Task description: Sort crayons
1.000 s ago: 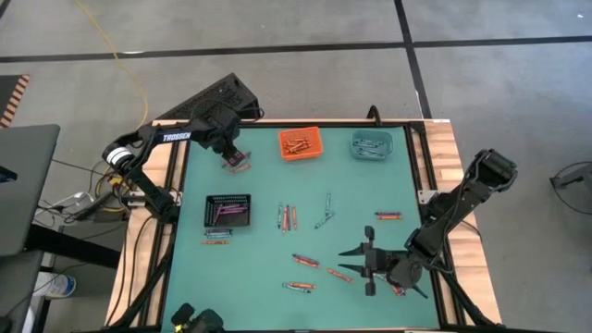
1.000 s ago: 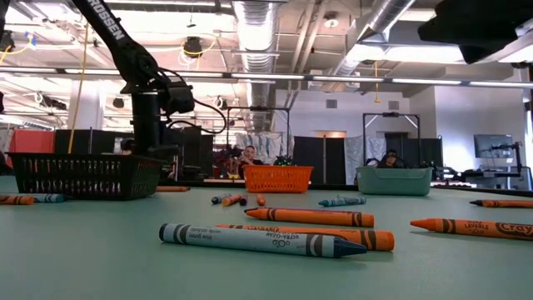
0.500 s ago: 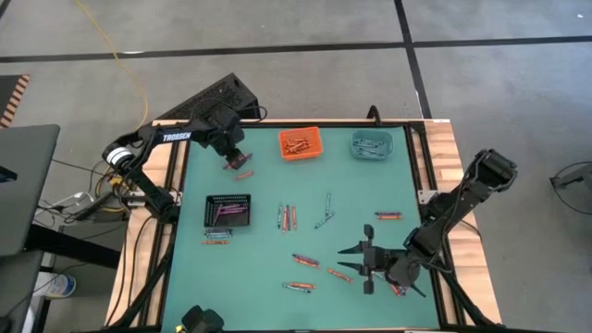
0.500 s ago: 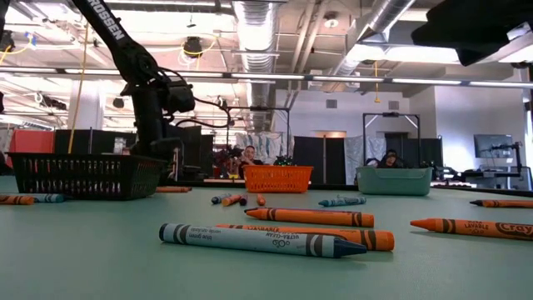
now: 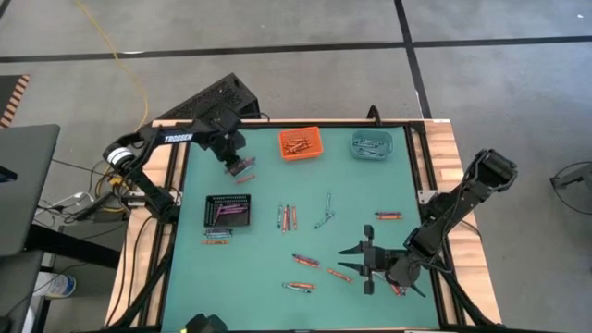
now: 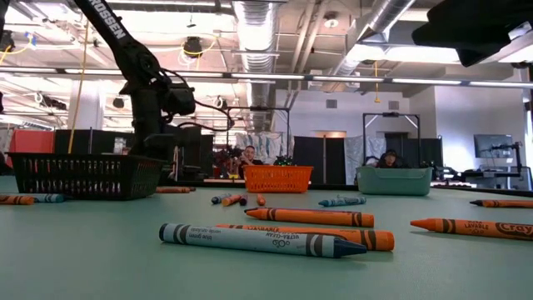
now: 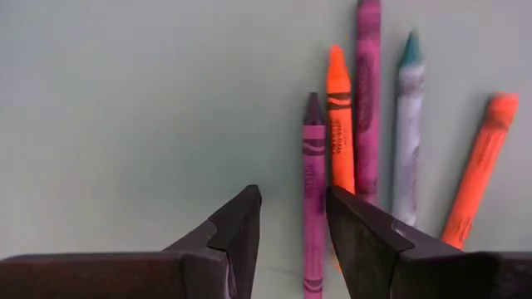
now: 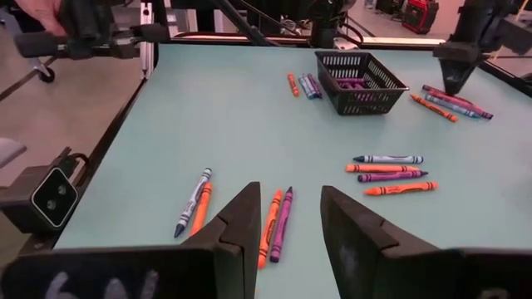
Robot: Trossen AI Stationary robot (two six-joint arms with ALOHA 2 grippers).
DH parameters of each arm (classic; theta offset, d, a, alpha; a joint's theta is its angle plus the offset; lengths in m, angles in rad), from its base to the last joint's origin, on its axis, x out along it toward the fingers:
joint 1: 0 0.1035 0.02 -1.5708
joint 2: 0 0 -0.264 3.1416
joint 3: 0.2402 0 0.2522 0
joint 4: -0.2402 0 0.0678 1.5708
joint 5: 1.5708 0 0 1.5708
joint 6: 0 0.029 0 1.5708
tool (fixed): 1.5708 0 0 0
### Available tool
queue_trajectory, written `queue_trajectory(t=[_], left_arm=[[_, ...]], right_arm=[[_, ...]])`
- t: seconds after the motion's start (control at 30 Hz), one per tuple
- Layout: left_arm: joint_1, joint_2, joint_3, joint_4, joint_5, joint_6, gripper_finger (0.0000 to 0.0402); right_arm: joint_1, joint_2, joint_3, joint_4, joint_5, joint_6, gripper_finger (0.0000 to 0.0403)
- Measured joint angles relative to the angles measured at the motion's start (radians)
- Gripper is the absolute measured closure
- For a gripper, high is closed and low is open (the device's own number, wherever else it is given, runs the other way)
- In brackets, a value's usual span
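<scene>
My left gripper (image 5: 239, 166) (image 7: 293, 218) hangs open, pointing down, near the table's far left, just over a small row of crayons (image 5: 245, 175). In the left wrist view a purple crayon (image 7: 312, 191) lies on the mat in line with the gap, close to one finger; beside it lie an orange (image 7: 339, 124), a magenta (image 7: 367, 75), a teal (image 7: 406, 124) and another orange crayon (image 7: 480, 170). I cannot tell whether a finger touches one. My right gripper (image 5: 351, 252) (image 8: 289, 218) waits open at the near right, above loose crayons (image 8: 276, 223).
An orange bin (image 5: 300, 143) and a teal bin (image 5: 371, 144) stand at the far edge, a black bin (image 5: 228, 209) at the left. Loose crayons lie mid-table (image 5: 288, 217), near the right edge (image 5: 388, 215) and beside the black bin (image 5: 215, 238).
My left gripper has turned at the wrist and shifted slightly toward the table's near edge, so more of the crayon row now shows beside it. Its fingers keep the same gap. My right arm has kept still.
</scene>
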Motion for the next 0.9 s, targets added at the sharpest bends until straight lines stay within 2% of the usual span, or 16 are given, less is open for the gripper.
queue_trajectory(t=[0.13, 0.33, 0.43, 0.6, 0.67, 0.9], left_arm=[[-0.022, 0.0, -0.025, 0.021, 0.018, 0.017, 0.0274], [-0.046, -0.002, -0.049, -0.031, -0.091, 0.038, 0.0284], [-0.044, -0.001, -0.048, -0.054, -0.132, 0.046, 0.0312], [-0.042, 0.0, -0.046, -0.036, -0.172, 0.044, 0.0381], [-0.039, 0.0, -0.046, 0.001, -0.178, 0.026, 0.0392], [-0.009, 0.001, -0.046, 0.054, -0.116, 0.011, 0.039]], right_arm=[[0.0, 0.0, 0.0, -0.001, 0.0, 0.0, 0.0274], [0.0, 0.0, 0.0, -0.001, 0.0, 0.0, 0.0274], [0.0, 0.0, 0.0, -0.001, 0.0, 0.0, 0.0274], [0.0, 0.0, 0.0, -0.001, 0.0, -0.001, 0.0274], [0.0, 0.0, 0.0, -0.001, -0.001, -0.001, 0.0274], [0.0, 0.0, 0.0, -0.002, -0.001, -0.001, 0.0274]])
